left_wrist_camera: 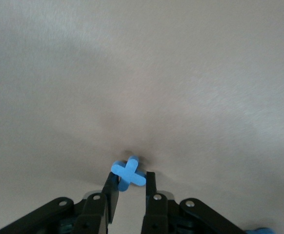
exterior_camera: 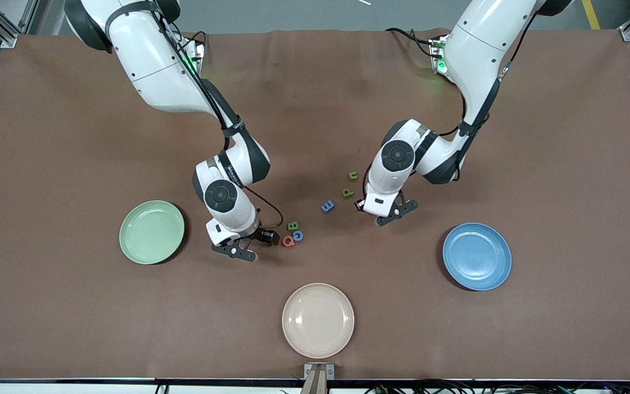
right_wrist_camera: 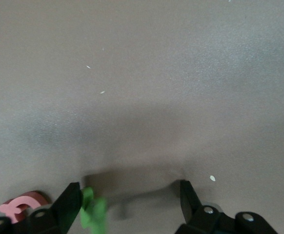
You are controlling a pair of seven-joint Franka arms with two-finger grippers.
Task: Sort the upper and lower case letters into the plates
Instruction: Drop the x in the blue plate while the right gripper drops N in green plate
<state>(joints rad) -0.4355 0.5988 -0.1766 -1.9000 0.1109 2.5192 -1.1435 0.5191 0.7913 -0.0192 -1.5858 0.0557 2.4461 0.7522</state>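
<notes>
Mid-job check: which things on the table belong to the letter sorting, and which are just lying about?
Belongs to the job:
green plate
blue plate
loose letters: red Q, blue C, green B, blue m, green p, green u
blue x, held in the left gripper
right gripper, open, by a green letter

Just lying about:
beige plate

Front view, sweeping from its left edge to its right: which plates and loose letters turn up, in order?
Pale green plate → red Q → cream-beige plate → blue letter → green letter → blue plate.
</notes>
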